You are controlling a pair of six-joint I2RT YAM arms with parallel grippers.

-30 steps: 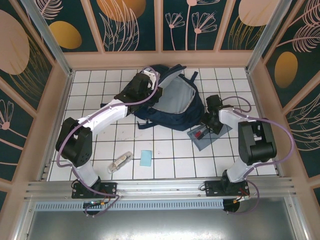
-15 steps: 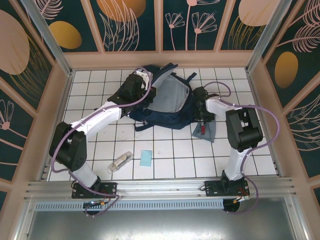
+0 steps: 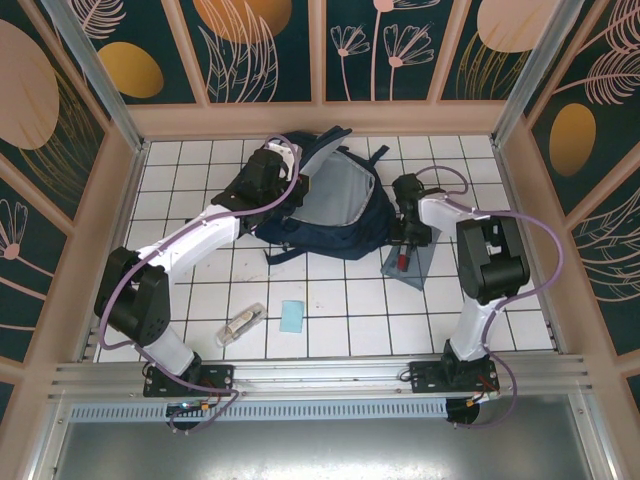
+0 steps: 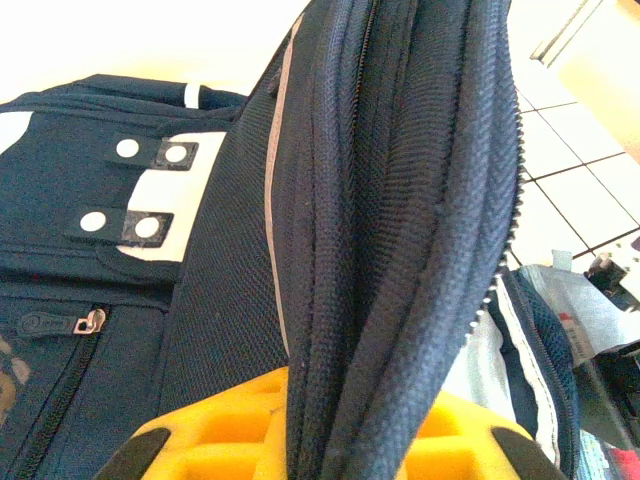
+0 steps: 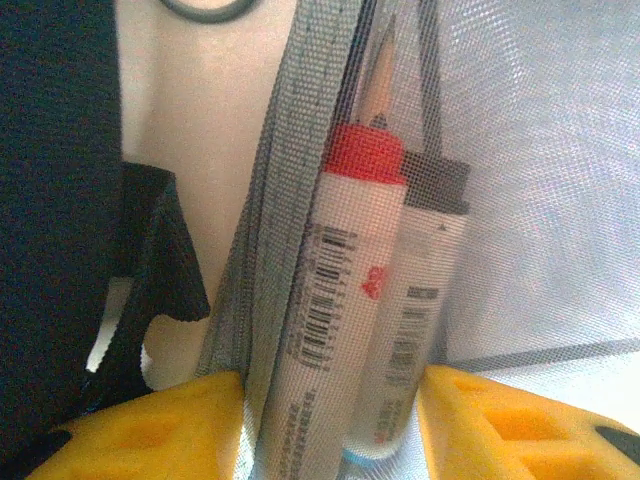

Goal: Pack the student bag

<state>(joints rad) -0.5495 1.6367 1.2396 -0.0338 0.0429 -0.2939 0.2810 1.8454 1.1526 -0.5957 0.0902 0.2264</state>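
Note:
The student bag, dark navy with a pale grey lining, lies open at the back middle of the table. My left gripper is shut on the bag's zipped opening edge, and the fabric runs between its yellow fingers. My right gripper sits just right of the bag, closing on a grey mesh pouch. In the right wrist view the pouch holds a red-capped marker, a black-capped marker and a pencil, lying between the gripper fingers.
A light blue square pad and a small clear-wrapped packet lie on the white tiled table in front of the bag. Wooden walls close in the back and both sides.
My right gripper began to close on the mesh pouch on the tiles at the bag's right side. The left gripper shifted the bag's edge slightly left.

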